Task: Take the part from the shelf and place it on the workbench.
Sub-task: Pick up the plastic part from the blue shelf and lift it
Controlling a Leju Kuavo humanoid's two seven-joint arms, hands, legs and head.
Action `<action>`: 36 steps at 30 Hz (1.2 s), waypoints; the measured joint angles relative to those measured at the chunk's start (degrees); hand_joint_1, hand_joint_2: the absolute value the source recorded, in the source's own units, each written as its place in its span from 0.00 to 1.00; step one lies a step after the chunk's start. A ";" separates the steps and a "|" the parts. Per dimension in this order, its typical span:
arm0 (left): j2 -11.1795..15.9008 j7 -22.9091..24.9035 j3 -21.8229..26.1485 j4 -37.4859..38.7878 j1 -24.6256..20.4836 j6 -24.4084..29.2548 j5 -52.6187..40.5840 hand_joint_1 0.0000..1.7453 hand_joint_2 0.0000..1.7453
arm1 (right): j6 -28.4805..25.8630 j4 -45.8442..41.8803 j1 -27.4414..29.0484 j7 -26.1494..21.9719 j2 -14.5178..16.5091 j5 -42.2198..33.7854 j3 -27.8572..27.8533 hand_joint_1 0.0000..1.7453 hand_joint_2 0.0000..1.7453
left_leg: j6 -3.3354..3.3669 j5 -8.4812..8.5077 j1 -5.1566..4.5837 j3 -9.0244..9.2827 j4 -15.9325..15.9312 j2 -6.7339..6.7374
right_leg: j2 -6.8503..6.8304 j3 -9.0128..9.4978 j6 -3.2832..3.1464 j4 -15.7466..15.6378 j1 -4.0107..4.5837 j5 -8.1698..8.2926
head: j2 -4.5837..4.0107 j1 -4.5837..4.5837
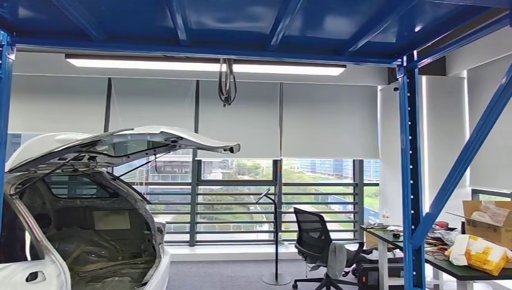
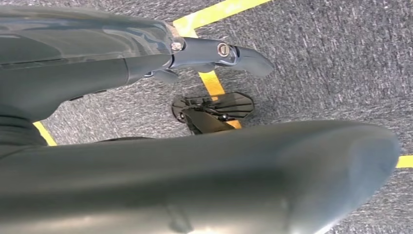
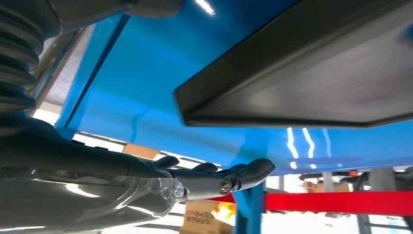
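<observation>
Right wrist view puts your right hand (image 3: 195,178) empty, fingers spread, just under a dark tray (image 3: 311,73) on the blue shelf (image 3: 146,97); whether that is the part, I cannot tell. Raise the palm flat beneath it. Left wrist view has the left hand (image 2: 214,53) hanging empty, fingers straight, over carpet. Head view alone shows the bench (image 1: 447,263).

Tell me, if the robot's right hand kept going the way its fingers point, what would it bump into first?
Probably the blue shelf post just past the right hand. The fingers point toward it, under the dark tray, though depth is hard to judge.
</observation>
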 joint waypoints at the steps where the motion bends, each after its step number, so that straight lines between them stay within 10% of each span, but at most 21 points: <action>1: -0.03 0.01 0.00 0.04 0.00 -0.01 0.04 0.00 0.00 | 0.01 0.46 -0.29 0.08 0.26 0.27 0.14 0.00 1.00 | 0.00 0.00 0.00 0.00 0.00 0.00 | 0.00 0.00 0.00 0.00 0.00 0.00 | 0.00 0.00; 36: -0.69 -0.35 0.00 0.24 0.19 0.08 1.01 0.00 0.00 | -0.19 7.48 -4.12 -1.42 4.63 3.50 1.83 0.00 1.00 | 0.00 0.00 -0.01 0.01 0.00 0.00 | 0.01 0.00 0.00 0.01 0.00 0.00 | 0.00 0.00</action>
